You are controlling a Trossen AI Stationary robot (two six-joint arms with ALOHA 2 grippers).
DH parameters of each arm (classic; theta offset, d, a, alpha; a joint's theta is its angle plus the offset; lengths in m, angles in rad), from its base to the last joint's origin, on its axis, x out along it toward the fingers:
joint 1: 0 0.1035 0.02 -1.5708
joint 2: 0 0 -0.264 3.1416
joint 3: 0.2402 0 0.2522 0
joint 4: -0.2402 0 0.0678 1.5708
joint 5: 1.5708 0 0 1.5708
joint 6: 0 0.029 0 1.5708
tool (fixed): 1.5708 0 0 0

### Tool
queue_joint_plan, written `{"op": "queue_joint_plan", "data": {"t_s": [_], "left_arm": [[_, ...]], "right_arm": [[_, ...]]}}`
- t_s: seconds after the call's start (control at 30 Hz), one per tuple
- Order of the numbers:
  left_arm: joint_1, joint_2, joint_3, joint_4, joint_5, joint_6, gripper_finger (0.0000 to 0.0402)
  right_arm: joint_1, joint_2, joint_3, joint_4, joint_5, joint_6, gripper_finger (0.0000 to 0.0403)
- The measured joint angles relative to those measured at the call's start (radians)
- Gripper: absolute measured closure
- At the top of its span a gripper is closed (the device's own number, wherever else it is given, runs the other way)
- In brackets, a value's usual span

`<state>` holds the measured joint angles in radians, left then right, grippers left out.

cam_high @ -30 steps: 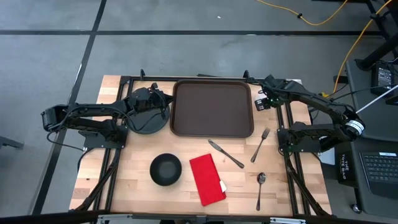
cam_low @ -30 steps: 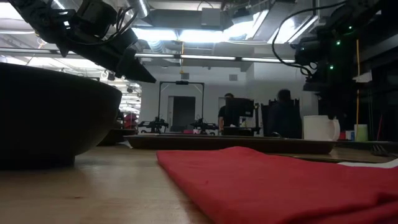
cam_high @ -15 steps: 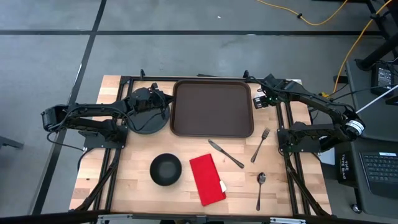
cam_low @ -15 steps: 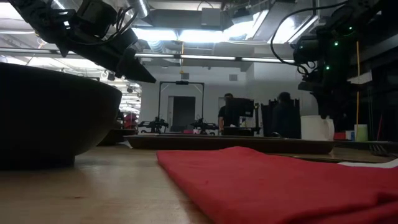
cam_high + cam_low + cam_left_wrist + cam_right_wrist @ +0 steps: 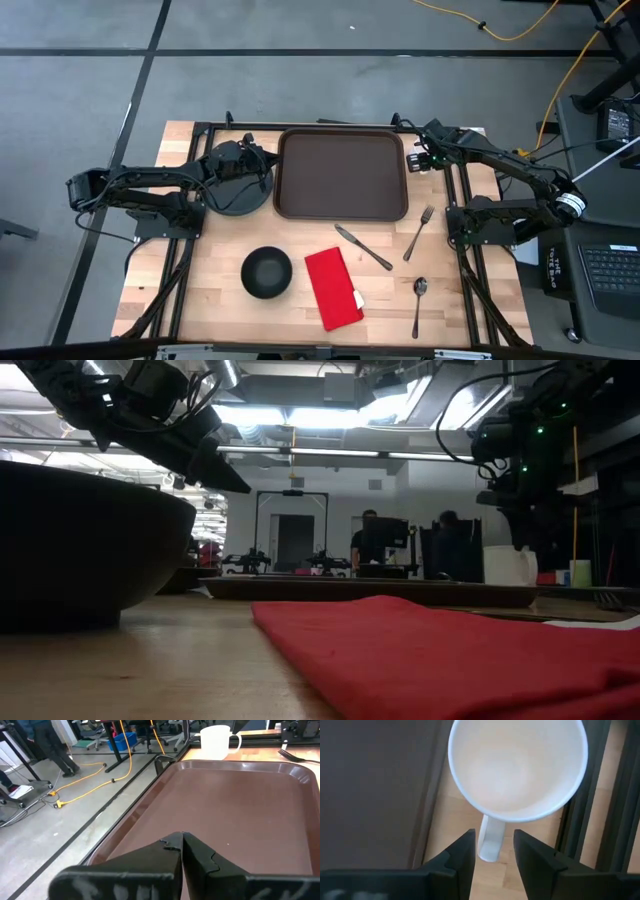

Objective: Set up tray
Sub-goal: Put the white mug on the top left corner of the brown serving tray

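1. High view: the tray (image 5: 342, 173) lies flat at the far middle of the wooden surface (image 5: 215, 260), with nothing on it. The left gripper (image 5: 262, 180) sits just beside the tray's left edge, over a round dark plate (image 5: 236, 197), its jaws clenched on nothing. The right gripper (image 5: 421, 163) hangs just off the tray's right edge. Nearer the front lie a knife (image 5: 362, 246), a fork (image 5: 418, 232), a spoon (image 5: 419, 304), a black bowl (image 5: 266, 272) and a red napkin (image 5: 332, 288).

2. Low view: the bowl (image 5: 85, 550) fills the left side and the napkin (image 5: 440, 650) spreads across the front. The tray (image 5: 370, 590) shows as a low dark strip behind them. A white mug (image 5: 510, 565) stands at the right, below the right arm.

3. Left wrist view: the clenched jaws point over the bare tray (image 5: 235, 815); the mug (image 5: 217, 741) stands beyond its far rim.

4. Right wrist view: the right gripper (image 5: 493, 851) has its jaws released, one finger on either side of the handle of the mug (image 5: 517, 767), seen from above. The tray (image 5: 370, 785) lies just beside the mug.
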<state>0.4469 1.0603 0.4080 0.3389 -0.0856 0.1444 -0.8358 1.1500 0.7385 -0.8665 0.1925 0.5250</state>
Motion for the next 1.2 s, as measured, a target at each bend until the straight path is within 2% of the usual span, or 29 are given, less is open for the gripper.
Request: {"op": "queue_joint_plan", "data": {"t_s": [0.4, 0.63, 0.77, 1.2], "left_arm": [[0.0, 0.0, 0.0, 0.0, 0.0, 0.0, 0.0398], [0.0, 0.0, 0.0, 0.001, 0.0, 0.0, 0.0398], [0.0, 0.0, 0.0, 0.001, 0.0, 0.0, 0.0398], [0.0, 0.0, 0.0, 0.001, 0.0, 0.0, 0.0398]], "right_arm": [[0.0, 0.0, -0.044, 0.063, 0.0, 0.028, 0.0264], [0.0, 0.0, -0.044, 0.064, 0.0, 0.024, 0.0264], [0.0, 0.0, -0.044, 0.063, 0.042, 0.019, 0.0264], [0.021, 0.0, -0.044, 0.063, 0.043, 0.016, 0.0264]]}}
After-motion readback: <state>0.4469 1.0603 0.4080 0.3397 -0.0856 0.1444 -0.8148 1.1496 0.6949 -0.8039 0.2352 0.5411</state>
